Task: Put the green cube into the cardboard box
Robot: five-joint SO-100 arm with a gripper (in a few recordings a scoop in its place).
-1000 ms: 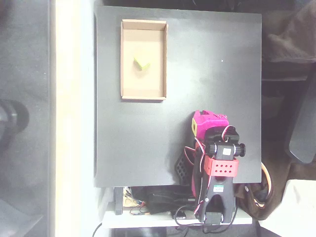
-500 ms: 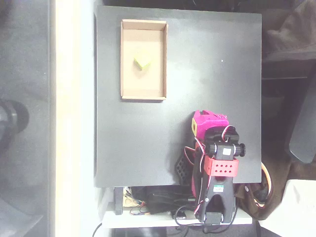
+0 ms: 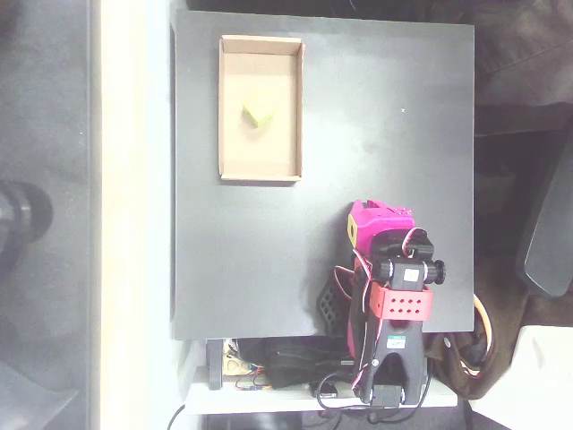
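Green cube (image 3: 258,115) is seen resting inside the cardboard box (image 3: 224,107); the folded-back gripper (image 3: 365,218), whose jaw state cannot be told, is best kept well clear

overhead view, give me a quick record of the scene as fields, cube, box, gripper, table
green cube: lying on the box floor, near the middle, clear of the walls
cardboard box: shallow tan tray, upper left of the table, long side running up the picture
gripper: magenta, folded back near the arm's base at lower right, far from the box, holding nothing seen; jaw state unclear
table: black, square
task state: cube in box
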